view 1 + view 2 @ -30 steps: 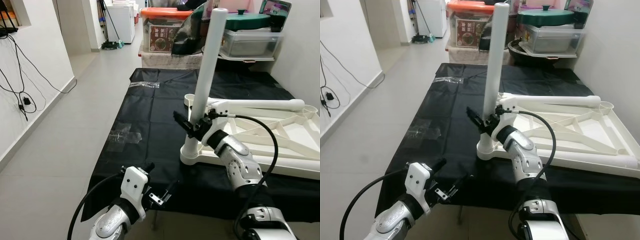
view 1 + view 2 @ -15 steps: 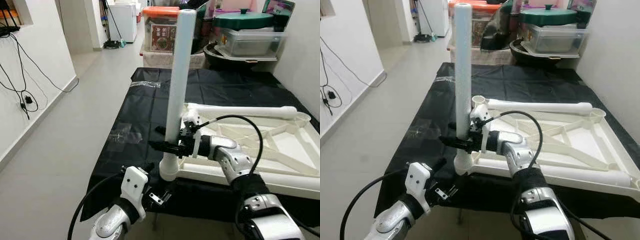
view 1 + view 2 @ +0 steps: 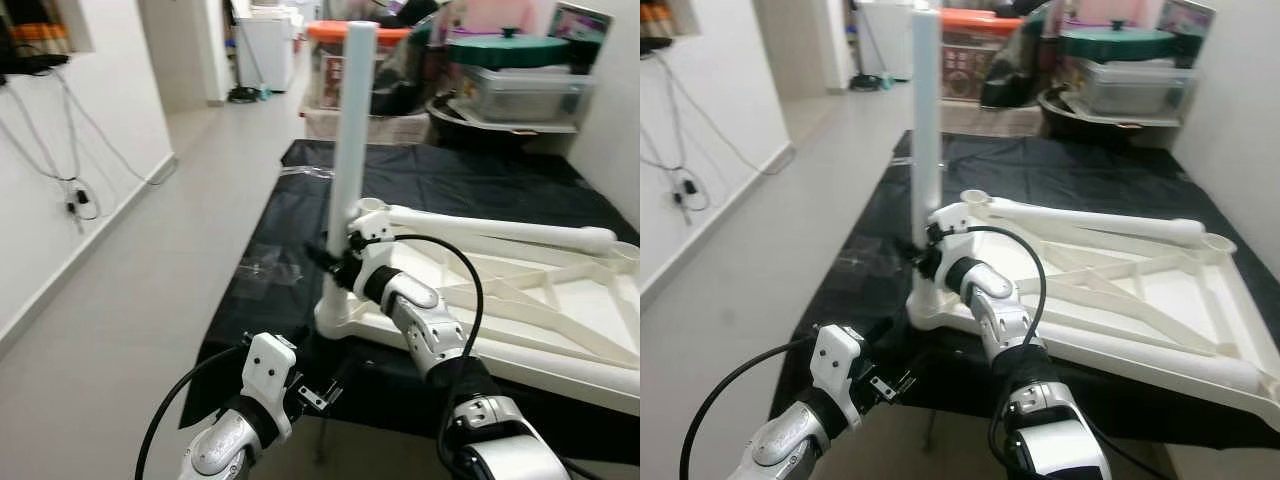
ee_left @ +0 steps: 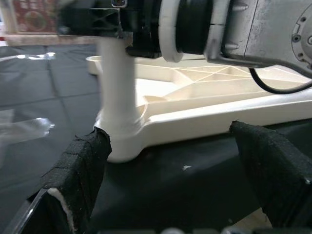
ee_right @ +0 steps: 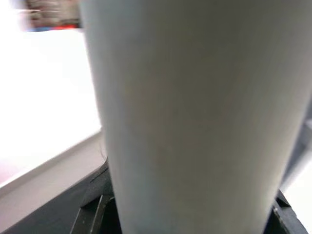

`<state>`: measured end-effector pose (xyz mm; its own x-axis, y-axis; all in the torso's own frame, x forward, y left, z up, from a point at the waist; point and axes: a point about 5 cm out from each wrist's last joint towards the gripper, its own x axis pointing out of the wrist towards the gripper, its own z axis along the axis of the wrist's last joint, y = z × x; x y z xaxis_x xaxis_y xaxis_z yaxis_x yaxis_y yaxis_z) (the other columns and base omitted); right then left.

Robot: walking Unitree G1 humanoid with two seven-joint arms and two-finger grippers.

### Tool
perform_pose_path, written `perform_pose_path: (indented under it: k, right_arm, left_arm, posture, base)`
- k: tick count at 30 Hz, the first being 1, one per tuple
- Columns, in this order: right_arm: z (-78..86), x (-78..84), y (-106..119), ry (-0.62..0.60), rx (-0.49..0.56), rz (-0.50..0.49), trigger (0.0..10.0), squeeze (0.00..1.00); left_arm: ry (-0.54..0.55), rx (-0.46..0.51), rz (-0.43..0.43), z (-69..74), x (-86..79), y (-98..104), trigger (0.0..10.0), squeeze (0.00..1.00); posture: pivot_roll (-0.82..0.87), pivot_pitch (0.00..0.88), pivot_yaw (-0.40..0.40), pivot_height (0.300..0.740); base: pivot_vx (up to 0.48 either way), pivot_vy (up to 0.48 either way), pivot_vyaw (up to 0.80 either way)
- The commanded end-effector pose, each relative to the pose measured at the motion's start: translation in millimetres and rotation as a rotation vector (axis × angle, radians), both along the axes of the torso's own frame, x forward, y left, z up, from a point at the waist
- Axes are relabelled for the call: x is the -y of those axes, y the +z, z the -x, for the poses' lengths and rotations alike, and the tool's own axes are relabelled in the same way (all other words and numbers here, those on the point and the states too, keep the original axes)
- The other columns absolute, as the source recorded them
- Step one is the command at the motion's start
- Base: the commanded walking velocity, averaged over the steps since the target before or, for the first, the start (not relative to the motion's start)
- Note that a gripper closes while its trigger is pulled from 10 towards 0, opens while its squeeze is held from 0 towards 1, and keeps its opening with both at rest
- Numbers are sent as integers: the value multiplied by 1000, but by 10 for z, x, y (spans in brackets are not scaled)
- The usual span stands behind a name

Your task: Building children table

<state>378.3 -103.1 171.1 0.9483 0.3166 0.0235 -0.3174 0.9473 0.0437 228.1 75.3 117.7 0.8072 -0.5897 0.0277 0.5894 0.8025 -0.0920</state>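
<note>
The white tabletop point(image 3: 560, 300) is lying upside down on a black sheet point(image 3: 270, 230) spread over a table, its ribbed underside facing up. A white leg point(image 3: 348, 150) is standing upright in the corner socket point(image 3: 335, 315) nearest the robot, and a second leg point(image 3: 500, 228) is lying flat along the far edge. The right gripper point(image 3: 335, 262) is reaching to the upright leg low on its shaft, its fingers closing around it. The left gripper point(image 3: 325, 385) is hovering low in front of the sheet's near edge, its fingers point(image 4: 80, 170) standing wide apart and holding nothing. Storage boxes point(image 3: 515, 90) are sitting behind the sheet.
</note>
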Motion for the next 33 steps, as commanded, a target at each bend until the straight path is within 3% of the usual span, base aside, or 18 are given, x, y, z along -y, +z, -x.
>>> perform_pose_path:
  k: [1,2,5,8,14,15,16,17,22,23,26,27,28,29,30,31,32,33]
  right_arm:
    - [14,374,-78,-317,-39,-39,0,0]
    - [77,463,-92,-488,-49,-54,0,0]
    - [127,512,-99,-584,-55,-63,0,0]
    - [273,476,-128,-798,-90,-122,0,0]
    - [278,364,-132,-805,-114,-150,0,0]
    - [254,300,-127,-764,-113,-154,10000,0]
    - [238,258,-124,-735,-112,-155,10000,0]
    - [223,204,-112,-673,-91,-172,10000,1000]
    - [207,143,-66,-582,-28,-185,10000,1000]
    - [191,154,-34,-505,13,-192,10000,0]
    - [187,141,-18,-445,24,-214,10000,0]
    - [167,140,-17,-345,33,-219,10000,0]
    - [167,140,-17,-345,33,-219,10000,0]
    - [149,154,-28,-218,23,-236,10000,0]
    - [149,154,-28,-218,23,-236,10000,0]
    - [180,172,-51,150,-17,-230,10000,0]
    - [217,183,-52,277,-33,-228,10000,0]
    - [217,183,-52,277,-33,-228,10000,0]
  left_arm:
    - [-2,-14,-3,-2,-11,-25,10000,0]
    - [-3,-14,-4,-5,-10,-26,10000,0]
    - [-4,-14,-5,-6,-10,-26,10000,0]
    - [0,-10,-6,-6,-11,-25,10000,0]
    - [1,-9,-6,-4,-13,-24,10000,0]
    - [2,-9,-6,-3,-14,-24,10000,0]
    - [2,-9,-6,-2,-15,-24,10000,0]
    - [2,-9,-5,0,-15,-23,10000,0]
    - [2,-10,-4,1,-17,-24,10000,0]
    - [2,-10,-4,-1,-16,-24,10000,0]
    - [2,-10,-5,-2,-16,-24,10000,0]
    - [2,-10,-4,-4,-16,-24,10000,0]
    - [2,-10,-4,-4,-16,-24,10000,0]
    - [2,-10,-4,-6,-15,-23,10000,0]
    - [2,-10,-4,-6,-15,-23,10000,0]
    - [1,-10,-3,-10,-14,-21,10000,0]
    - [0,-10,-3,-10,-13,-22,10000,0]
    - [0,-10,-3,-10,-13,-22,10000,0]
  posture:
    - [71,5,-24,740]
    - [72,5,-26,740]
    - [72,5,-26,740]
    - [76,4,-30,740]
    - [75,5,-31,740]
    - [77,5,-32,740]
    - [77,5,-32,740]
    - [74,6,-31,740]
    - [74,8,-29,740]
    - [74,7,-31,740]
    - [74,7,-31,740]
    - [72,8,-29,740]
    - [72,8,-29,740]
    - [70,8,-27,740]
    - [70,8,-27,740]
    - [71,6,-27,740]
    - [71,5,-28,740]
    - [71,5,-28,740]
  base:
    - [0,0,0]
    - [0,0,0]
    - [0,0,0]
    - [0,0,0]
    - [0,0,0]
    - [0,0,0]
    - [0,0,0]
    - [0,0,0]
    - [0,0,0]
    - [0,0,0]
    - [0,0,0]
    - [0,0,0]
    - [0,0,0]
    - [0,0,0]
    - [0,0,0]
    - [0,0,0]
    - [0,0,0]
    - [0,0,0]
